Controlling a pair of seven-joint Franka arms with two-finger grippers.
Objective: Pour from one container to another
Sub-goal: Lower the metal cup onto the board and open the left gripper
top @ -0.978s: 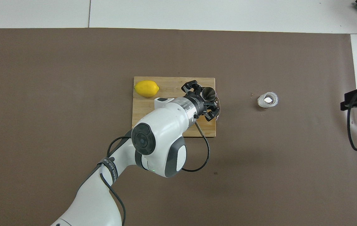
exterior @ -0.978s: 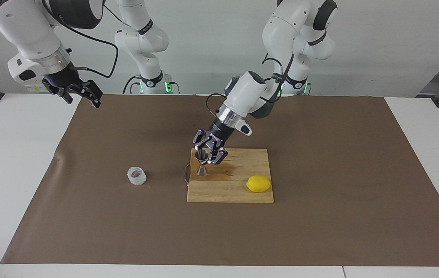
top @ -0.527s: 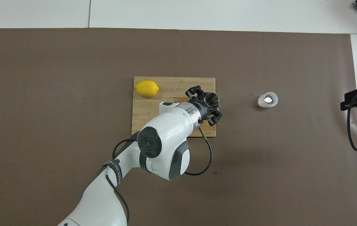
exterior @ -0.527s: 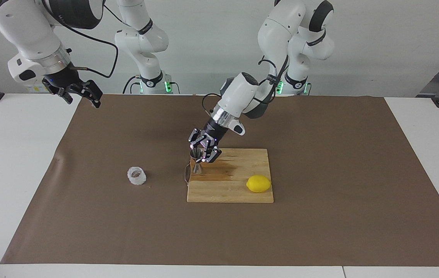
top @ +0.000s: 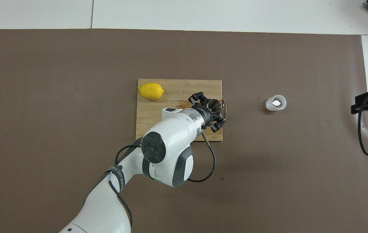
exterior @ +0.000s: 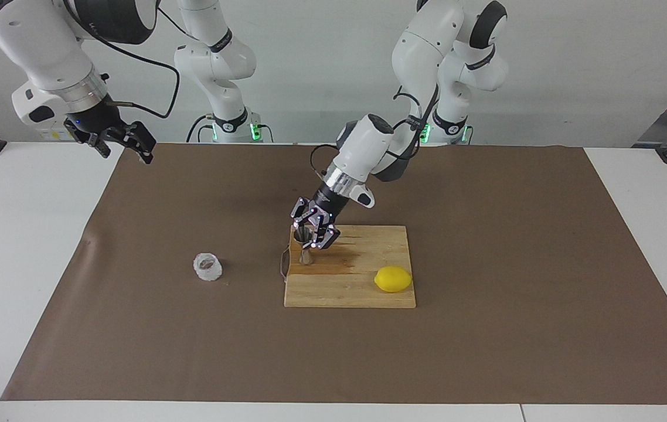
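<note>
Over at nine o'clock on the table in the facing view, high above the mat's corner at its own end, the right gripper point(exterior: 124, 142) hangs with its fingers spread wide and nothing between them; that arm waits. Sliding across, the clear cup point(exterior: 207, 266) stands upright on the brown mat point(exterior: 486, 246), alone and untouched, well apart from the cutting board point(exterior: 350, 287) toward the right arm's end. Next comes the action: the left gripper point(exterior: 312, 231) leans in over the board's edge and is clamped on the steel jigger point(exterior: 304, 244), which is upright with its foot at or just above the wood. At the board's four o'clock corner sits the lemon point(exterior: 393, 279), out of play. By the look of it the pour has not begun: the cup must yet be picked up, carried to the jigger and tipped.
</note>
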